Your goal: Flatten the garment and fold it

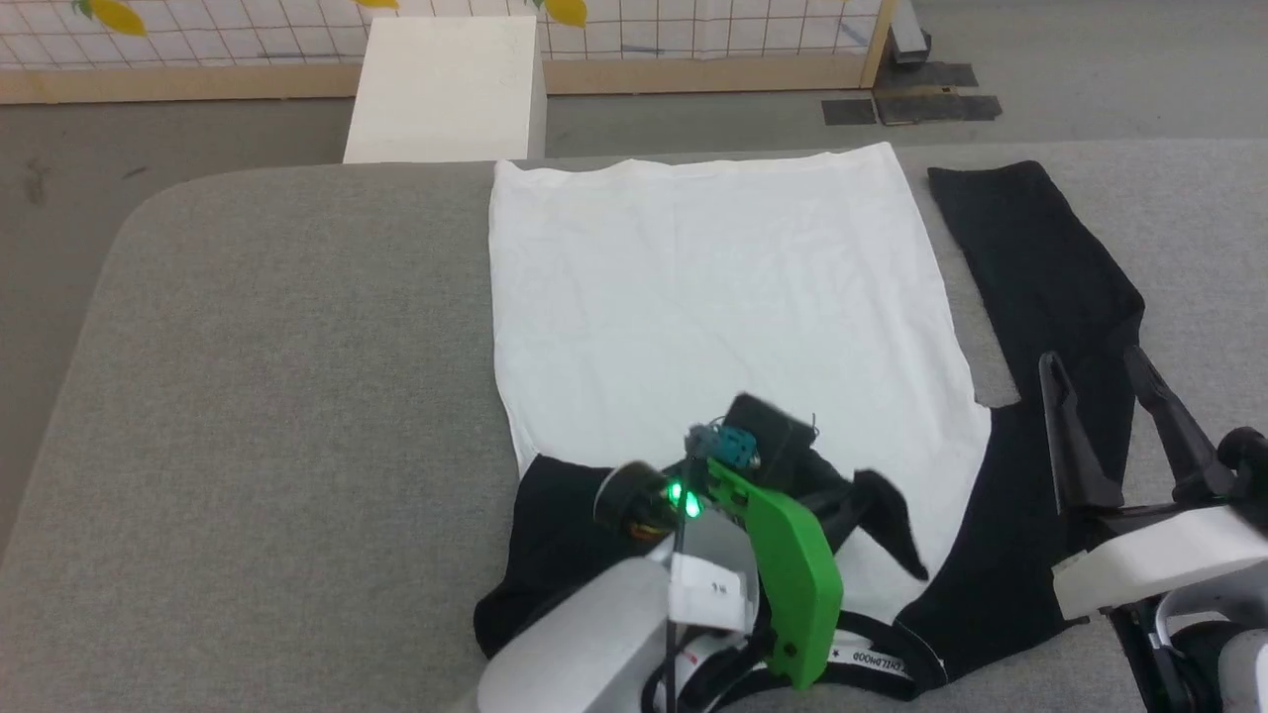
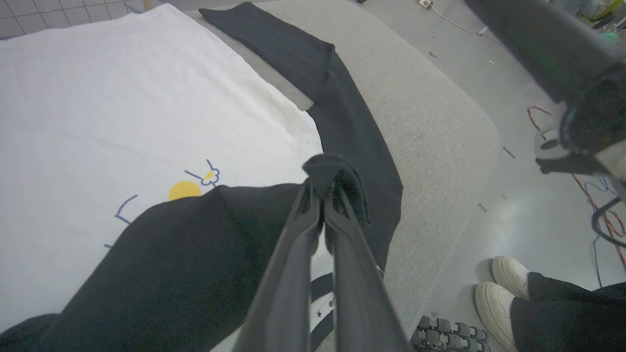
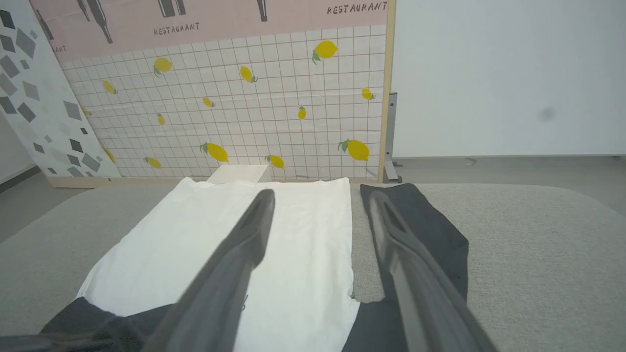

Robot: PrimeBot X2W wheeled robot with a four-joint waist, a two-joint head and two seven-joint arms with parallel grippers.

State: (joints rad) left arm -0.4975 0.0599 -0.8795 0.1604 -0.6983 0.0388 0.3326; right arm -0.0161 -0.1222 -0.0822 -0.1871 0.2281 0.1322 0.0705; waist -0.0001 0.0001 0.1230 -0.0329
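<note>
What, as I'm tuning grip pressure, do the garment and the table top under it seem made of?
The garment: thin, soft knit, probably cotton jersey, matte; it shows fine creases and folds limply. The table top: grey fabric covering, woven or felt-like, matte; it has a speckled texture and rounded edges.

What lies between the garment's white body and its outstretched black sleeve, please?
In the head view, a narrow strip of bare grey table separates the white body from the black sleeve, closing where the two join.
</note>
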